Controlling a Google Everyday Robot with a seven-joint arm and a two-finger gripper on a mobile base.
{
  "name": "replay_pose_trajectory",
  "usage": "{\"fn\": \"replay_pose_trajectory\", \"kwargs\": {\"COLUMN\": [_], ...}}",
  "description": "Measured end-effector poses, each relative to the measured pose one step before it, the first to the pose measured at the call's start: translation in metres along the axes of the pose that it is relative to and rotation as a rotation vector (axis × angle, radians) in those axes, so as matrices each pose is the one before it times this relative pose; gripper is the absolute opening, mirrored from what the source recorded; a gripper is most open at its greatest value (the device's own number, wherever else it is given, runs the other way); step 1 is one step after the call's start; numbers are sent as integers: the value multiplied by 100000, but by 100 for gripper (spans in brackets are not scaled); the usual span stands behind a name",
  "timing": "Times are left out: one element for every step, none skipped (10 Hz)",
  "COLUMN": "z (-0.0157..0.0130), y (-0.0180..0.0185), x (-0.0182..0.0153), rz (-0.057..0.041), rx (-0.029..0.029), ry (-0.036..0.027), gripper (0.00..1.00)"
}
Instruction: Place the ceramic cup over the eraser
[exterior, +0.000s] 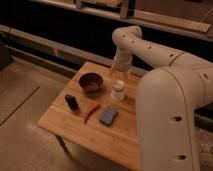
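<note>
Wooden table (70, 131), camera view. Ceramic cup (118, 90): upright on it. Gripper (120, 76): directly above cup; part open. Maroon bowl (91, 82): just left of cup. Eraser (71, 102): well left of cup, apart. Red stick (90, 113), blue-grey pad (108, 115): in front of cup.

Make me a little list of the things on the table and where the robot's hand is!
table: wooden, five things on it
ceramic cup: white, upright, right of the bowl
eraser: black, near the left edge, apart from the cup
bowl: dark brown, behind the eraser
red stick: between eraser and blue pad
blue pad: flat, in front of the cup
gripper: just above the cup
cup over eraser: not yet
</note>
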Motion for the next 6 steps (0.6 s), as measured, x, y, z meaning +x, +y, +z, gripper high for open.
{"fn": "replay_pose_trajectory", "kwargs": {"z": [406, 507, 582, 457, 372, 104], "y": [-91, -8, 67, 49, 237, 114], "x": [-31, 59, 174, 147, 160, 9], "rz": [-21, -121, 115, -35, -400, -400], "rx": [900, 1029, 511, 436, 143, 48], "ry": [83, 295, 815, 588, 273, -364], "gripper": [65, 65, 65, 65, 65, 65]}}
